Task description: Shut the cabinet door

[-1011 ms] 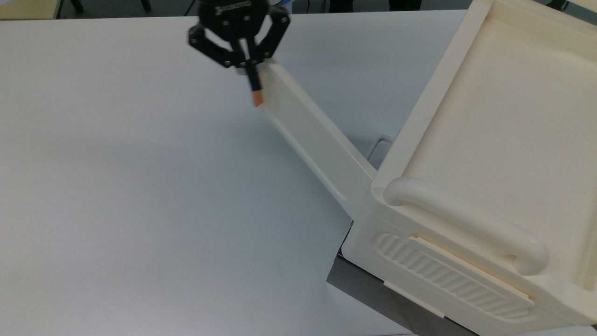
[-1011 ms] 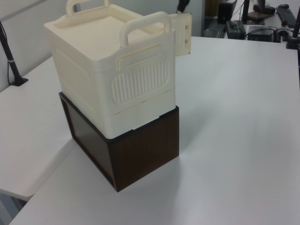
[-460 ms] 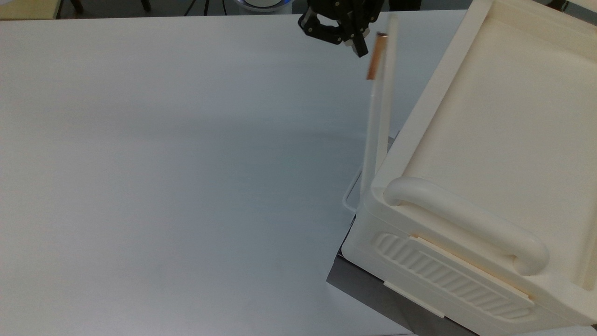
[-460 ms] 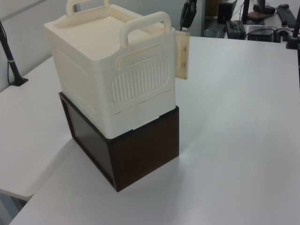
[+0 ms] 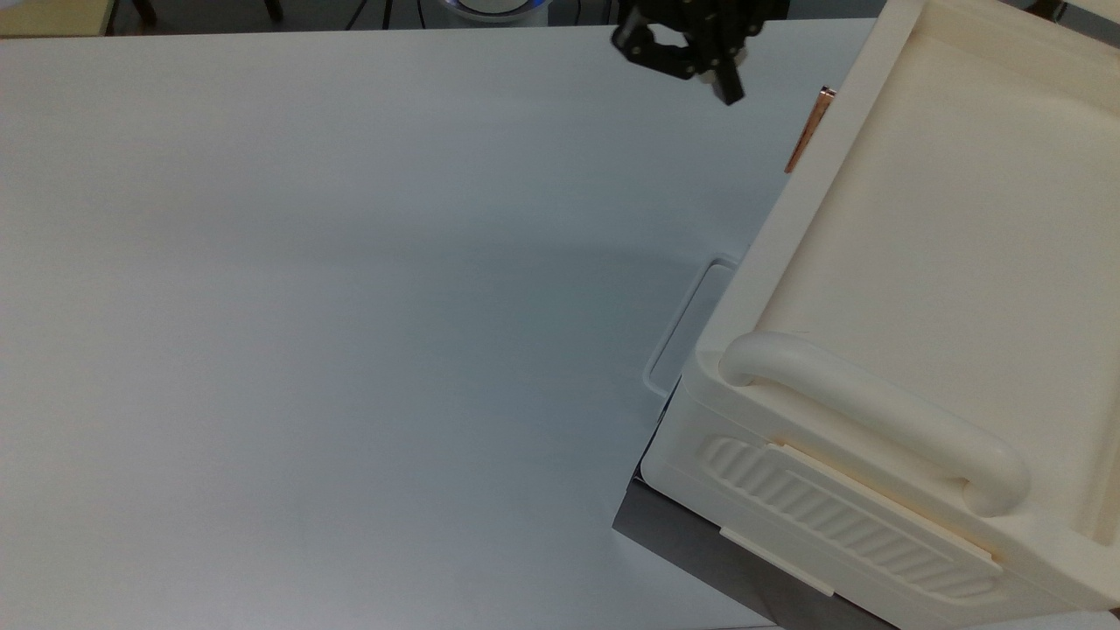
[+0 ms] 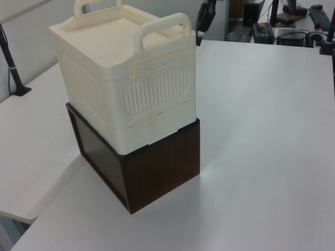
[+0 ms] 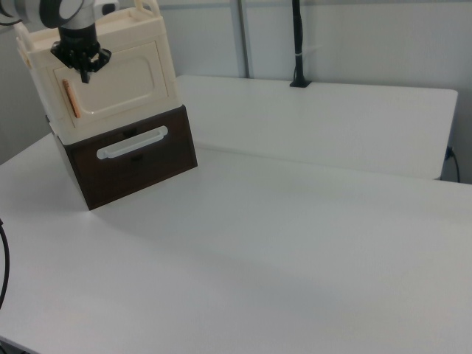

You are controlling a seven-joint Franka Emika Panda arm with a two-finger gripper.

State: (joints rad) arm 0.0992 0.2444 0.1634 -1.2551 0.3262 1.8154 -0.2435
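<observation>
The cabinet door [image 7: 118,80] lies flush against the front of the cream cabinet [image 5: 919,245]. Its copper bar handle [image 7: 71,99] runs along the door's edge on the right view's left. From above, that handle [image 5: 807,131] shows as a thin strip at the cabinet's edge. My black gripper [image 5: 729,90] hangs a little to the top view's left of the handle, shut on nothing and apart from it. In the right view my gripper [image 7: 85,72] is in front of the door's upper left corner. The left view has my gripper [image 6: 203,21] behind the cabinet's far corner.
The cream cabinet stands on a dark brown box [image 6: 157,167] with a white drawer handle [image 7: 133,142]. Two thick rounded carry handles [image 5: 875,411] top the cabinet. White table [image 5: 306,306] spreads wide to the top view's left. A black pole [image 7: 297,44] stands at the far table edge.
The door swung from wide open, through half shut, to flush against the cabinet. My gripper followed it toward the top view's right and now sits off the handle.
</observation>
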